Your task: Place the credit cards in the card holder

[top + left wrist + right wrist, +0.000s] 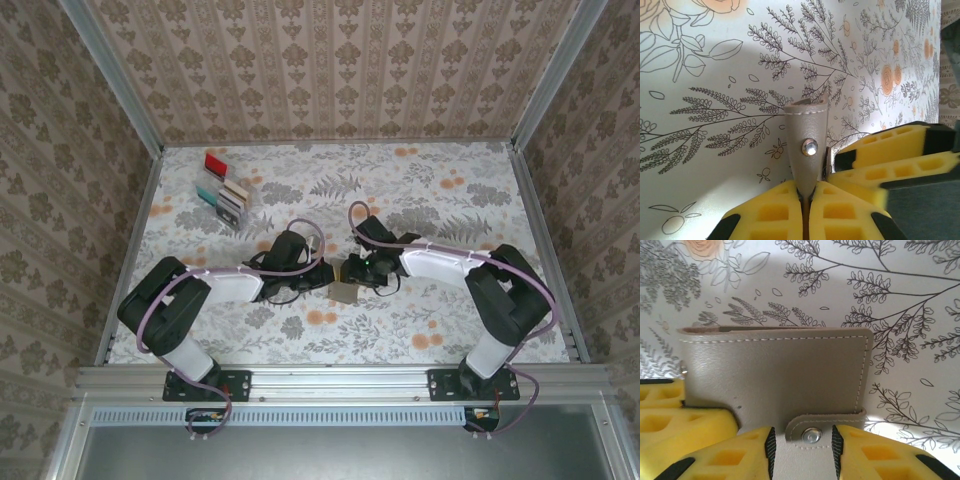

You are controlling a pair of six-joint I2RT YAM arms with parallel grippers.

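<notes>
**Item 1: flat grey leather-look card holder with pale stitching point(347, 291).** It sits at mid-table, between the two gripper heads. In the right wrist view the card holder point(780, 370) is folded shut, with its closing strap and silver snap stud point(811, 435) along the near edge. In the left wrist view it point(806, 131) appears as a narrow upright piece, tapering downward, with the stud facing the camera.

**Item 2: left gripper, yellow-padded, two fingers point(806, 195).** The pads are pressed together on the lower end of the card holder, which rises from between them. From above, this gripper point(322, 277) is at the holder's left side.

**Item 3: right gripper, same build point(802, 450).** The fingers stand apart, one on either side of the strap. A strip of grey shows between the strap and the left-hand finger, so nothing is clamped. From above, the gripper point(366, 277) is at the holder's right side, and its fingers point(890, 155) appear just beside the holder in the left wrist view.

**Item 4: small thin plastic credit cards, red, teal, white and beige point(221, 190).** They stand on edge in a clear plastic slotted rack point(240, 213) at the far left of the table, well apart from the holder.

**Item 5: table with white floral-print covering point(450, 200).** It carries all of the above.
</notes>
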